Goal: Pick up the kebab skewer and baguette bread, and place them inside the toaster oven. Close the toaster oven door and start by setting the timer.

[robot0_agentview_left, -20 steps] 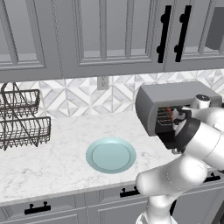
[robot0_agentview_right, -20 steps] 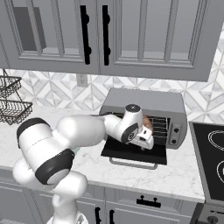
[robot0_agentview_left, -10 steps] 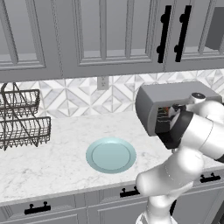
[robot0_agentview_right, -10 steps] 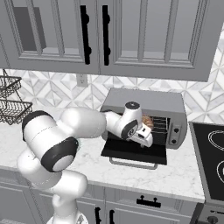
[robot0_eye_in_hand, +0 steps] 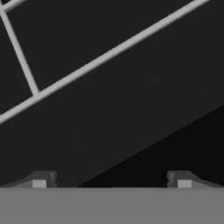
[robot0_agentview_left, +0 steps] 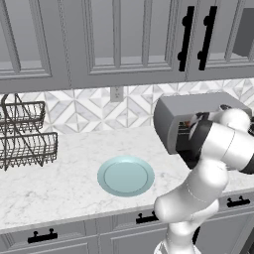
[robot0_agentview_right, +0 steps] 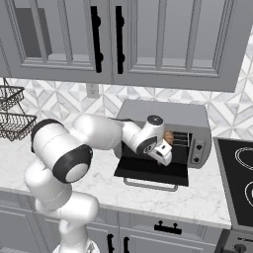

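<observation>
From where I stand, the nearest thing is the toaster oven door [robot0_agentview_right: 148, 168], dropped flat toward me over the counter [robot0_agentview_right: 207, 197], its silver bar handle [robot0_agentview_right: 150, 187] at the near edge. Just above it hangs the gripper [robot0_agentview_right: 165, 157], its two fingers spread wide with nothing between them; through the hand view the fingertips [robot0_eye_in_hand: 41, 180] stand far apart against the dark interior and a wire rack [robot0_eye_in_hand: 100, 59] bar. Beyond the gripper, deeper inside the toaster oven [robot0_agentview_right: 168, 116], the baguette bread [robot0_agentview_right: 169, 137] lies on the rack, a little up and to the right of the fingers and clear of them. The kebab skewer I cannot make out; it may be hidden behind the wrist.

The risk, as I judge it, is the wrist sitting so low over the open door: pulling out carelessly could clip the rack and shift the food, or knock the door. Off to the far left, a pale blue plate [robot0_agentview_left: 125, 175] sits bare on the counter.
</observation>
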Robot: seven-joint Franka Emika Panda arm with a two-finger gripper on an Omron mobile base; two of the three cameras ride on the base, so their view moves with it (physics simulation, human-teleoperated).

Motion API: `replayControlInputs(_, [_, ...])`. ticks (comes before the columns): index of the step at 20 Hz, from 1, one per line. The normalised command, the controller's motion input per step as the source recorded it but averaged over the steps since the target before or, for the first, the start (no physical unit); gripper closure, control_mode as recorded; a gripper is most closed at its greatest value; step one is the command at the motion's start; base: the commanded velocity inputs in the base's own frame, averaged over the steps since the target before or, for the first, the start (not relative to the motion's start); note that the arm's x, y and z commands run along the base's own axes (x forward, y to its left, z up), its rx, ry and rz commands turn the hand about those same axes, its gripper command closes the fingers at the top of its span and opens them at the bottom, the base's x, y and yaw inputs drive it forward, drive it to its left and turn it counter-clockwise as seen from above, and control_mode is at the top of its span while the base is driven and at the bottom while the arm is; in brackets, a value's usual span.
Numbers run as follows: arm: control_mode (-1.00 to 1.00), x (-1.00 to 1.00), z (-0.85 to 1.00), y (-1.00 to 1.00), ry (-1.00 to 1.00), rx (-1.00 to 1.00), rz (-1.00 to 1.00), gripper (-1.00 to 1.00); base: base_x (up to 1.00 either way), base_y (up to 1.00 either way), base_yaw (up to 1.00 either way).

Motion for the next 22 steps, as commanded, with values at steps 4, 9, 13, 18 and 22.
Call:
replayControlInputs(4, [-1.0,0.3,0.0,0.03,-0.07,0.09,-0.12,-1.0,0.0,0.0,0.0])
replayControlInputs(9, [-1.0,-0.4,0.04,0.0,-0.11,0.02,-0.08,-1.0,0.0,0.0,0.0])
replayControlInputs(13, [-1.0,-0.97,0.05,0.0,-0.09,-0.01,-0.08,-1.0,0.0,0.0,0.0])
replayControlInputs(18, [-1.0,-0.9,0.52,0.26,-0.01,-0.11,0.01,-1.0,0.0,0.0,0.0])
replayControlInputs(22, [-1.0,-0.8,0.05,0.08,0.13,-0.3,0.19,-1.0,0.0,0.0,0.0])
